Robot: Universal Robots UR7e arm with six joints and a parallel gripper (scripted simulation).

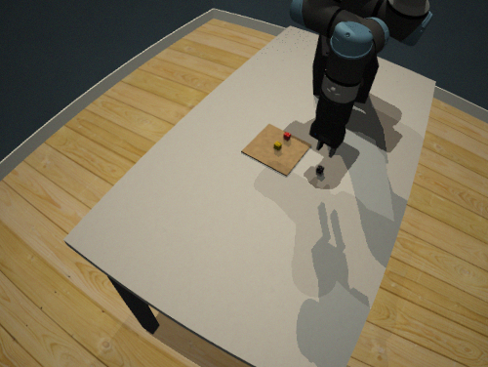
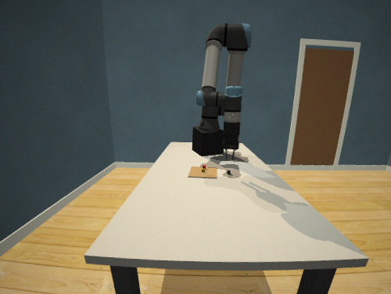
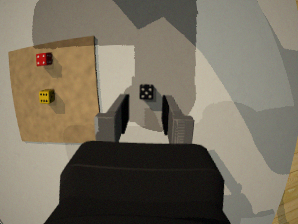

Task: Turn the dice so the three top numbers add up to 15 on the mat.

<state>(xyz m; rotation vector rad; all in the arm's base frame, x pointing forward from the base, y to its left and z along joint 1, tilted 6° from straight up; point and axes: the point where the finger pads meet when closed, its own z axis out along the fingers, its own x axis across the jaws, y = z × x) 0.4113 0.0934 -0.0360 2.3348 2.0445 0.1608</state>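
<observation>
The black die [image 1: 319, 170] [image 2: 229, 172] [image 3: 146, 92] lies on the table beside the mat, with five white pips up in the wrist view. The red die [image 1: 287, 136] [image 2: 204, 166] [image 3: 43, 59] lies on the tan mat [image 1: 259, 151] [image 2: 193, 174] [image 3: 75, 122] and appears to show four pips up. The yellow die [image 1: 277, 145] [image 2: 203, 170] [image 3: 46, 96] lies on the mat near the red one and appears to show six up. My gripper [image 1: 325, 150] [image 2: 230, 159] [image 3: 145, 107] is partly open and empty, above the table near the black die. The mat lies flat.
The pale table [image 1: 195, 195] [image 2: 184, 223] holds the mat and dice. The robot's dark base block [image 2: 207, 141] stands at the table's far end. Shadows of the arm fall over the black die and the table around it.
</observation>
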